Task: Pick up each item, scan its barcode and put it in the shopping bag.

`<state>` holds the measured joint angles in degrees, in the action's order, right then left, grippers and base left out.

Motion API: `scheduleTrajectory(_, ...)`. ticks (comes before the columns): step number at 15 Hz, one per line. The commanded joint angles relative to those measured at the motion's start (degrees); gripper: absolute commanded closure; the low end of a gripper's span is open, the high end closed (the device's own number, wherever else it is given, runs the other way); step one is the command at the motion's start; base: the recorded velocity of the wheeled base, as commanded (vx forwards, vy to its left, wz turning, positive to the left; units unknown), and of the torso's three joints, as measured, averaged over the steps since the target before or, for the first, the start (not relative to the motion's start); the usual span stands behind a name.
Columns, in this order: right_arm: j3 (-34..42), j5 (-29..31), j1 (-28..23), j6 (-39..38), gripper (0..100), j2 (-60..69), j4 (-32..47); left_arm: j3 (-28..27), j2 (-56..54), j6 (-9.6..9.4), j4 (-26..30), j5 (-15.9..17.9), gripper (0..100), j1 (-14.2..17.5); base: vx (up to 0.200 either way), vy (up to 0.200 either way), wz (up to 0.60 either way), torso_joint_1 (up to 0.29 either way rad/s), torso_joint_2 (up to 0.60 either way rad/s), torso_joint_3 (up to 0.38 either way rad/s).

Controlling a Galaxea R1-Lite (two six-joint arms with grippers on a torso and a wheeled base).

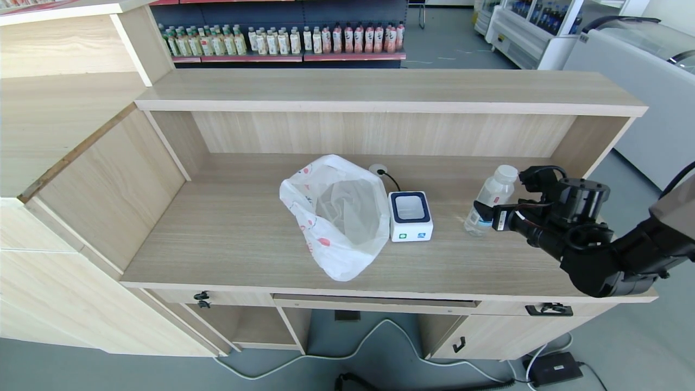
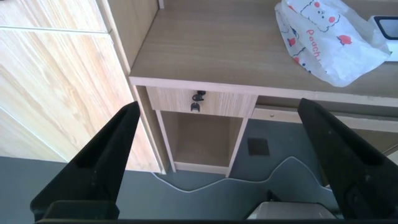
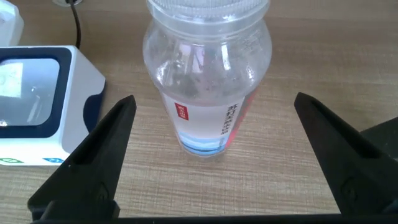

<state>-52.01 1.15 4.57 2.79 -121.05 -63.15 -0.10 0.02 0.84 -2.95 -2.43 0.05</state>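
Left wrist view, left gripper: held off the near left corner of the counter, above the floor; its fingers are spread wide with nothing between them.
Drawer lock: on the counter's near face, left end, with a key in it.
Shopping bag: white plastic with red print, lying at the counter's middle, mouth gaping upward, just left of the scanner.
Scanner: small white box with a dark-framed window on top, right of the bag; a black cable runs from its far side.
Water bottle: clear, white cap, standing upright on the counter, well right of the scanner.
Right gripper: low over the counter at the near right, released; its fingers stand on either side of the bottle with a gap on each side, touching nothing.
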Motion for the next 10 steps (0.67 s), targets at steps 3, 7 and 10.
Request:
scheduleTrajectory(3,-4.33,-0.09,0.53,-0.07,0,-1.55,3.65,0.01,-0.02,0.04,-0.04,-0.04,0,0.04,0.0,0.0,0.0,0.0,0.0,0.0)
scheduleTrajectory(7,-9.96,0.0,1.05,-0.07,0,-2.87,7.95,0.01,-0.02,0.04,-0.04,-0.04,0,0.04,0.0,0.0,0.0,0.0,0.0,0.0)
scheduleTrajectory(10,-11.36,0.61,1.67,-0.07,0,-4.28,8.3,0.01,-0.02,0.04,-0.04,-0.04,0,0.04,0.0,0.0,0.0,0.0,0.0,0.0)
